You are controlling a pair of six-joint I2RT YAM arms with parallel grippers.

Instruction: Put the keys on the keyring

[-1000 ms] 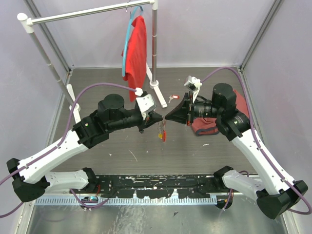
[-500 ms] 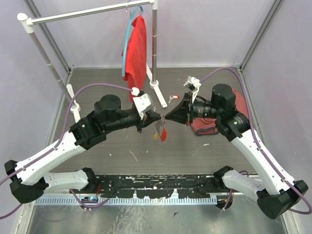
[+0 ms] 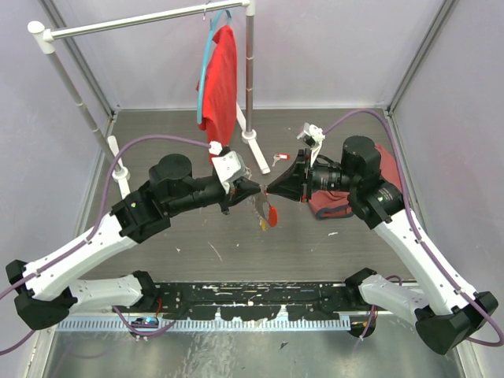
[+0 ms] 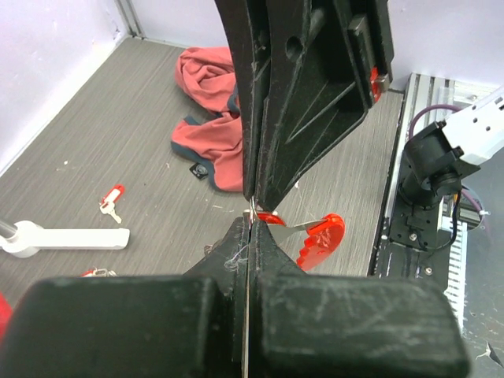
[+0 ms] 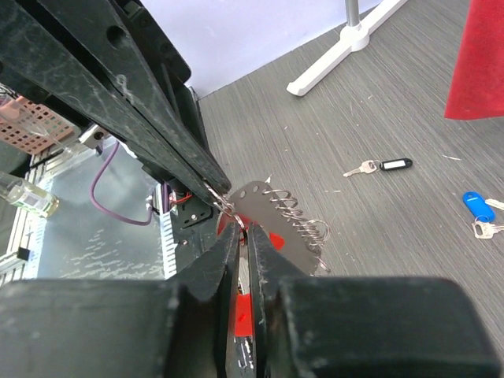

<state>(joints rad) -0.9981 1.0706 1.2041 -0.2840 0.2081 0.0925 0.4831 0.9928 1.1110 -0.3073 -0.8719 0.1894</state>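
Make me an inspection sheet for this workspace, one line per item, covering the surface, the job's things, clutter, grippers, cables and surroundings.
Surface: grey wood-grain tabletop, scuffed, with white flecks.
Job's things: silvery keyring with red plastic piece hanging between the arms; red-tagged key, black-tagged key and blue-tagged key lying loose on the table.
Clutter: crumpled pinkish-red cloth on the table.
Grippers: left gripper shut on the keyring; right gripper barely parted at it, grip unclear.
Cables: purple cables looping off both arms.
Surroundings: white clothes rack; red shirt on blue hanger.
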